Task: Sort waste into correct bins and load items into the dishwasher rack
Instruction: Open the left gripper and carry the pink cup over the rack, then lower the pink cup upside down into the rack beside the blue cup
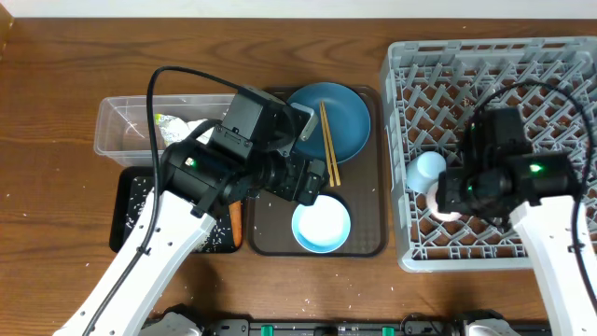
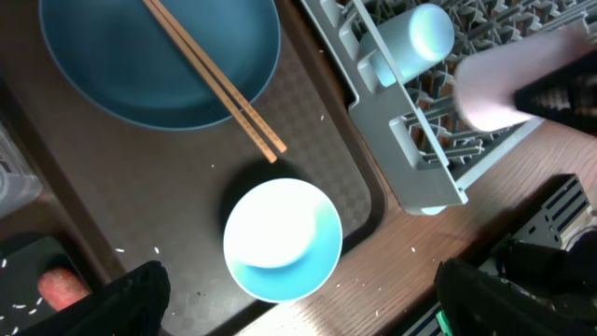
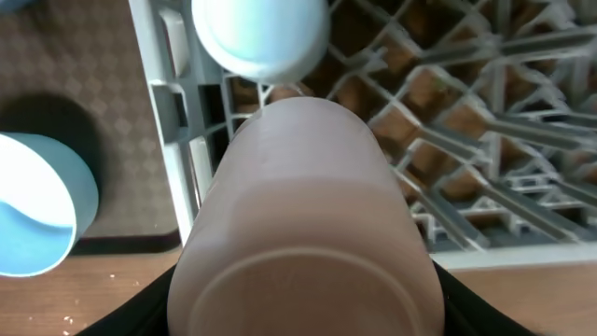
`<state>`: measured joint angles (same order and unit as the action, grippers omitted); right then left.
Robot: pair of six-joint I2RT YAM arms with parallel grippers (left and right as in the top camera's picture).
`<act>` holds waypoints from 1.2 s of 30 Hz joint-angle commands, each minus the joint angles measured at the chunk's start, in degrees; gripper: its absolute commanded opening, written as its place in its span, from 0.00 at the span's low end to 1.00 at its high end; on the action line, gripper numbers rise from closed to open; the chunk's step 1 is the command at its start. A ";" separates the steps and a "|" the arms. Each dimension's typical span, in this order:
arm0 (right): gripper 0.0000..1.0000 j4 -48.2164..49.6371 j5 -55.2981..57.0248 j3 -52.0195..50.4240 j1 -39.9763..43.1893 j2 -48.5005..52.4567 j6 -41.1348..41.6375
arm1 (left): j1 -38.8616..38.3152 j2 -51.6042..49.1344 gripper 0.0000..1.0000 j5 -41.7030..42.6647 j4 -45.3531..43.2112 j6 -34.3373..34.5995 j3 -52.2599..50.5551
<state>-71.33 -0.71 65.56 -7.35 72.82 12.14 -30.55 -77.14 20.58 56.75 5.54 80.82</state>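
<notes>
My left gripper is open and empty, hovering over the light blue bowl, which sits on the brown serving tray. Brown chopsticks lie across the dark blue dish. My right gripper is shut on the pink cup, held upside down over the front left of the grey rack. The light blue cup stands in the rack beside it.
The clear tub at the left holds tissue and a wrapper. The black tray in front of it holds rice grains. The orange carrot lies by its right edge. The brown tray sits between bins and rack.
</notes>
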 commanded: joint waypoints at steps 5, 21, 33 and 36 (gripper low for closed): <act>0.51 4.17 -3.21 -6.69 -3.37 0.26 -0.61 | 0.00 -0.07 0.95 -0.55 0.20 -0.35 -0.04; 0.66 3.78 -3.15 -7.23 -3.50 0.26 -0.63 | 0.00 -0.07 0.96 -0.55 0.20 -0.35 -0.04; 0.99 3.74 -1.60 -7.10 -3.45 0.26 -0.63 | 0.00 -0.07 0.96 -0.55 0.20 -0.37 -0.04; 0.99 3.63 -1.20 -6.73 -3.43 0.26 -0.63 | 0.00 -0.07 0.96 -0.55 0.22 -0.37 -0.04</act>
<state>-67.68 -2.98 58.67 -10.44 73.08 11.53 -30.55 -77.14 20.58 56.80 5.56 80.82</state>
